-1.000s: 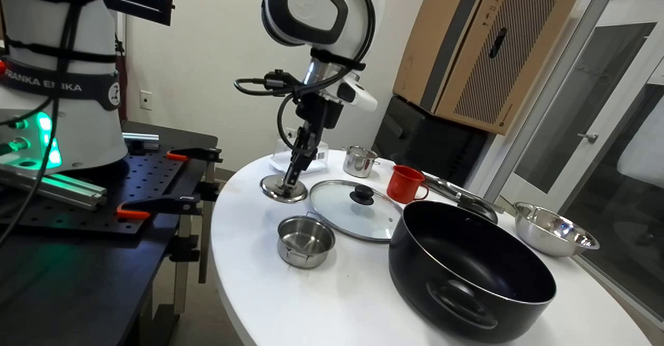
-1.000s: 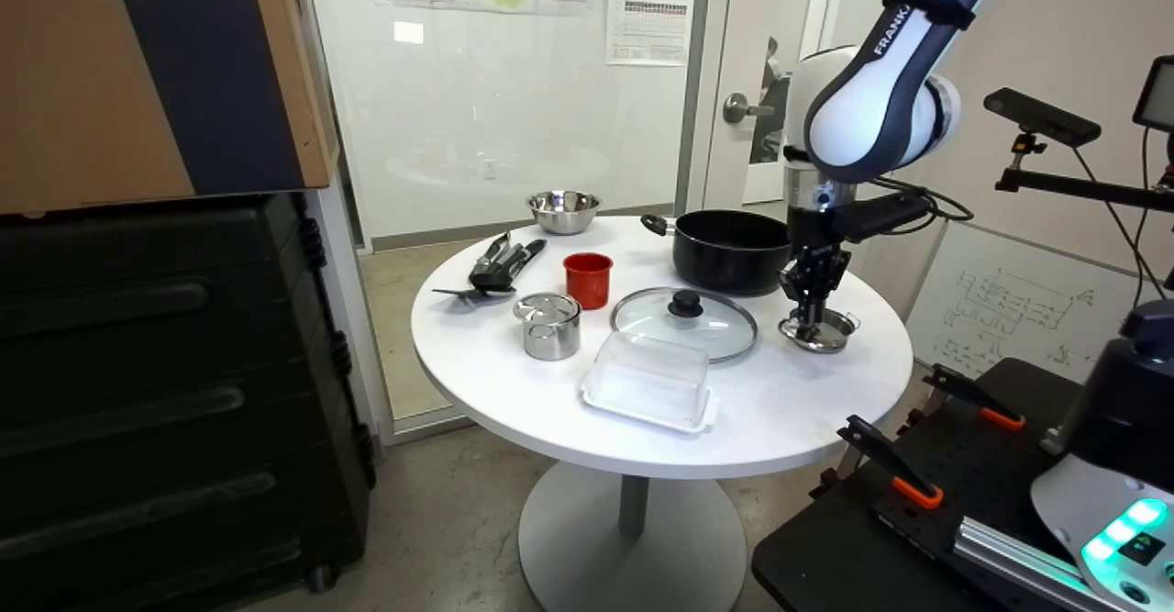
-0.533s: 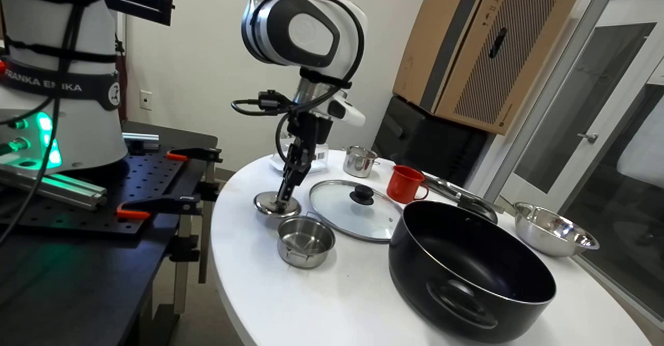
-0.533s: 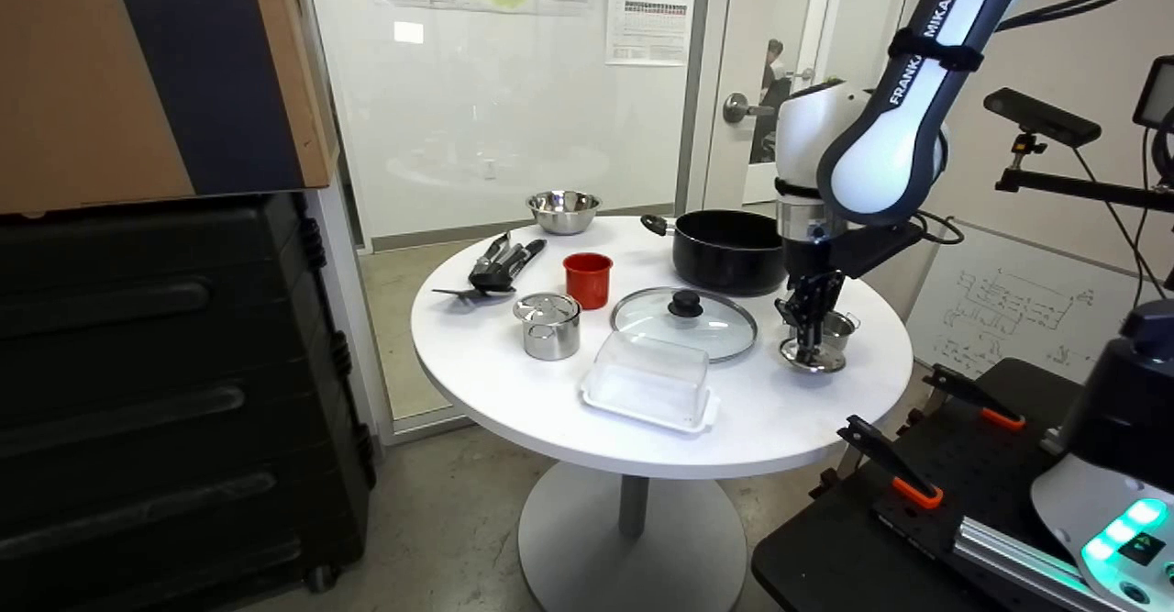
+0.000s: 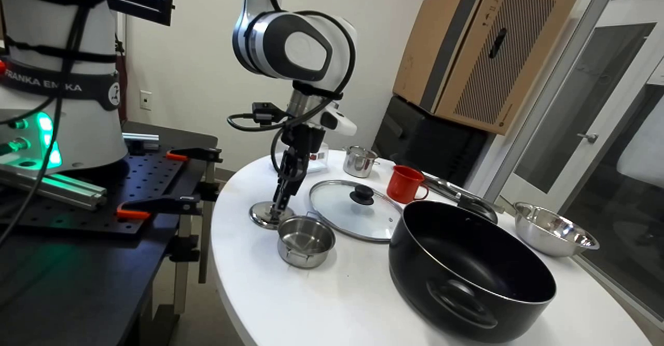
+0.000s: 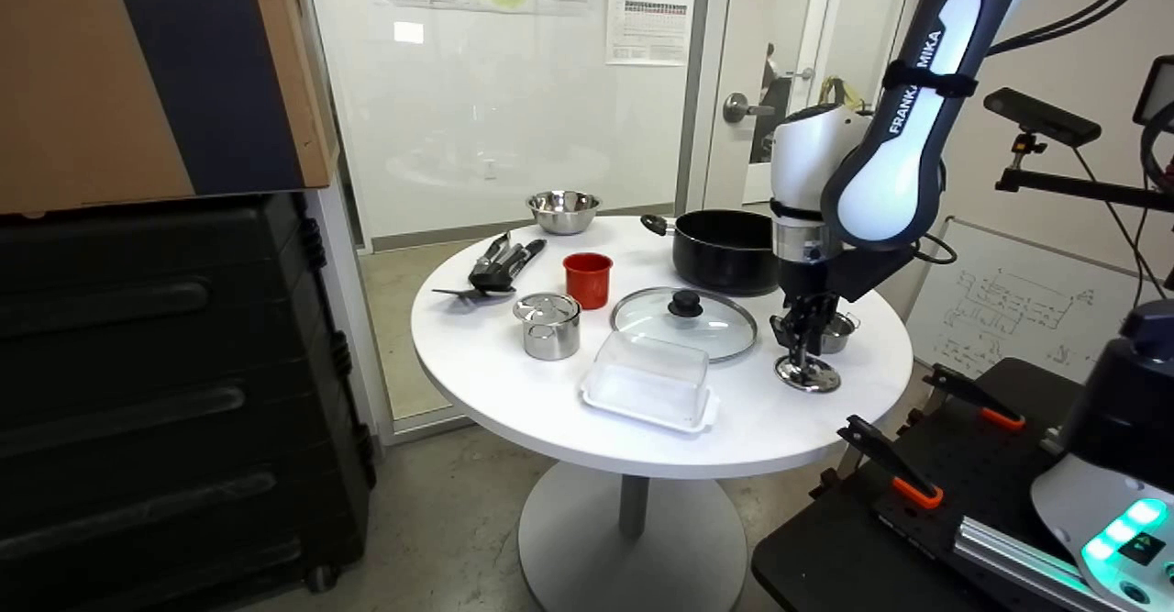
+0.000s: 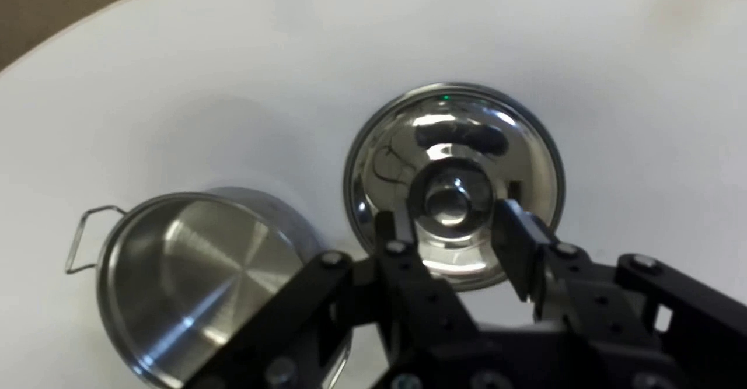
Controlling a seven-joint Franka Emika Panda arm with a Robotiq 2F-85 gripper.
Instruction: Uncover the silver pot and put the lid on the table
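While the lid [image 7: 454, 179] lay flat, gripper [image 7: 452, 218] stood parted.
Judged best: a straight rise, brushing neither knob [image 7: 448, 204] nor silver pot [image 7: 195, 272].

The lid [image 7: 450, 182] is of polished steel and reflects like a mirror. The silver pot [image 7: 198, 278] is also of shiny steel, with light streaks inside. The table [image 6: 532, 392] has a smooth top. The larger lid [image 5: 353, 214] is of clear glass with a metal rim. The mug [image 5: 404, 183] looks glossy, the box [image 5: 478, 63] is dull cardboard.
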